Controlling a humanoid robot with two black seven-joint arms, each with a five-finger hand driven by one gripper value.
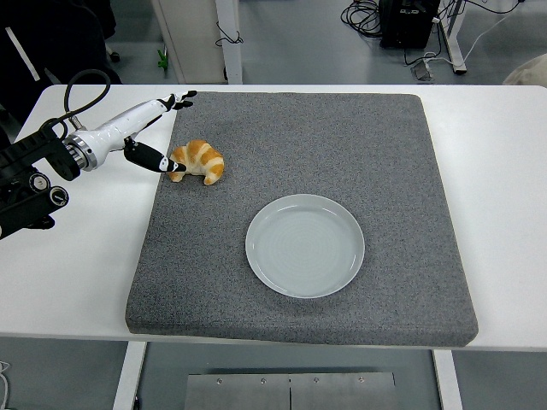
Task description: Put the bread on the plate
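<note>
Risk noted: left hand [145, 135] unclenched at croissant [197, 161] on grey mat [342, 137], thumb tip touching its left end, fingers splayed behind, nothing grasped; sideways nudge likely, pushing it to the right.

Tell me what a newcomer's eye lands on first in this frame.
The golden croissant stands out at the back left of the grey mat, with the left hand beside it, its thumb at the pastry's left end and its other fingers extended behind, nothing grasped yet. Next comes the empty pale plate, toward the front of the mat, well apart from the croissant.
</note>
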